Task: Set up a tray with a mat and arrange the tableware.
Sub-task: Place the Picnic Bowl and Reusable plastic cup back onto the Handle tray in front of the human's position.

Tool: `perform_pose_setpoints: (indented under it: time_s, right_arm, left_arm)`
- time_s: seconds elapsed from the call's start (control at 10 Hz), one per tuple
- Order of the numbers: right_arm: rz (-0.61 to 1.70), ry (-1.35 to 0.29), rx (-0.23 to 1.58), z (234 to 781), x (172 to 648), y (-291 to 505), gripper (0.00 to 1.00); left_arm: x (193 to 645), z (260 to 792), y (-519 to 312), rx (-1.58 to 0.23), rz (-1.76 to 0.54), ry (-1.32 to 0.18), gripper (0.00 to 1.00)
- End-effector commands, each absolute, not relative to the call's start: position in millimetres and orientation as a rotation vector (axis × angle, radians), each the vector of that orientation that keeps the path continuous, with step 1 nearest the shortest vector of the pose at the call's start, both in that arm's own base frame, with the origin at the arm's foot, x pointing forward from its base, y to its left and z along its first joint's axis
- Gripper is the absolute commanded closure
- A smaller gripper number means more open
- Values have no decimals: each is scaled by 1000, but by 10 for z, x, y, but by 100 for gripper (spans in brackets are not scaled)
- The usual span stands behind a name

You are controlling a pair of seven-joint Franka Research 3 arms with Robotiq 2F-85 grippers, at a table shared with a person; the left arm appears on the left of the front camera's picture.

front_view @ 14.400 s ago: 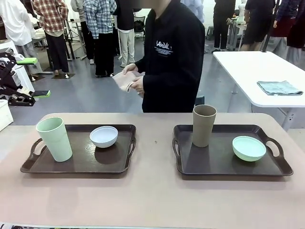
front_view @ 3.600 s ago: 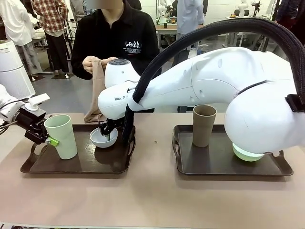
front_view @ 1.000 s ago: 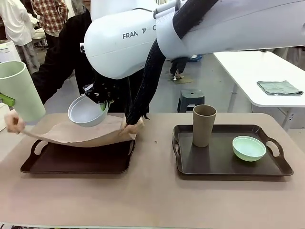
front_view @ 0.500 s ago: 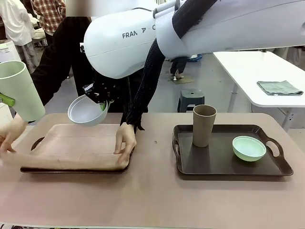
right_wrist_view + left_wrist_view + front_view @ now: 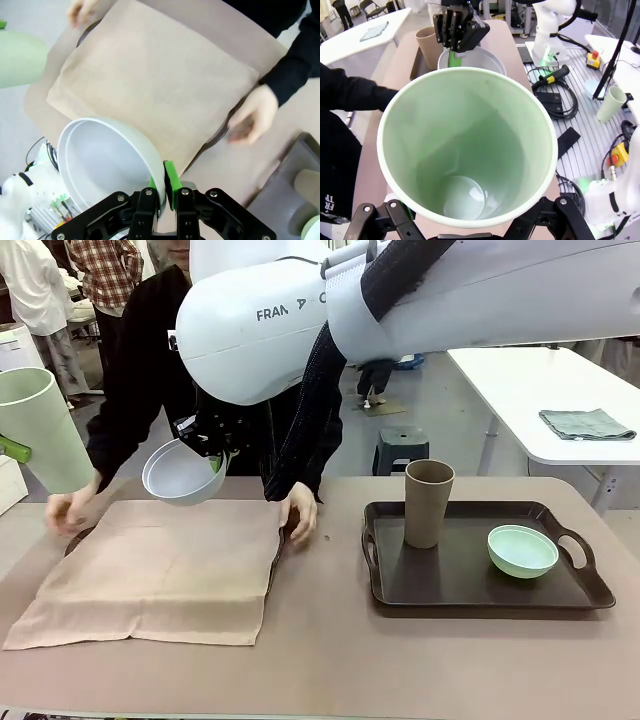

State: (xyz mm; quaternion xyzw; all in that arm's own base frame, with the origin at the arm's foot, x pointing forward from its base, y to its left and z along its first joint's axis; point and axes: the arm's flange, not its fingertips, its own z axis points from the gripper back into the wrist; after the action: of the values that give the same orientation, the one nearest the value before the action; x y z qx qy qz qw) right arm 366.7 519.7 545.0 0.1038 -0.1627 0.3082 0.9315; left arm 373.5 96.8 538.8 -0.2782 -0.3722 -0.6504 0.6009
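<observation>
So far: the mat (image 5: pixel 160 575) lies spread over the left tray (image 5: pixel 280 538), of which you see just a dark edge. It overhangs the near side onto the table (image 5: pixel 330 670). The person's hands (image 5: pixel 302 512) (image 5: pixel 68 510) rest at its far corners. I judge the mat step nearly done, with the overhang not yet squared.
Left to do: in my judgement, you have the two lifted pieces to set down on the mat, and the right tray has no mat.
Right tray (image 5: pixel 450 578): it holds the taupe-brown cup and the mint green bowl, well apart.
Pale green cup (image 5: pixel 40 430): it is in the air above the table's left end, clamped between the fingers of the left gripper (image 5: pixel 465 231). It is empty inside.
Taupe-brown cup (image 5: pixel 428 502): it stands upright at the right tray's far left. You cannot tell its contents.
White bowl (image 5: pixel 180 472): it is in the air over the mat's far edge, tilted. The right gripper (image 5: pixel 162 187) pinches its rim. It is empty.
Mint green bowl (image 5: pixel 522 550): it sits upright on the right tray's right half and appears empty.
</observation>
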Motion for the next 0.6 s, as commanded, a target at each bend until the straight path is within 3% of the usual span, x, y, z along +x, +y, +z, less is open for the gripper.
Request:
perform_pose_setpoints:
  time_s: [0.0, 0.5]
  right_arm:
    - [631, -328, 206, 5459, 3659, 5213, 100]
    - [631, -328, 206, 5459, 3659, 5213, 100]
  left_arm:
    - [3738, 5404, 966, -634, -1519, -875, 70]
    - [3738, 5404, 966, -634, -1519, -875, 70]
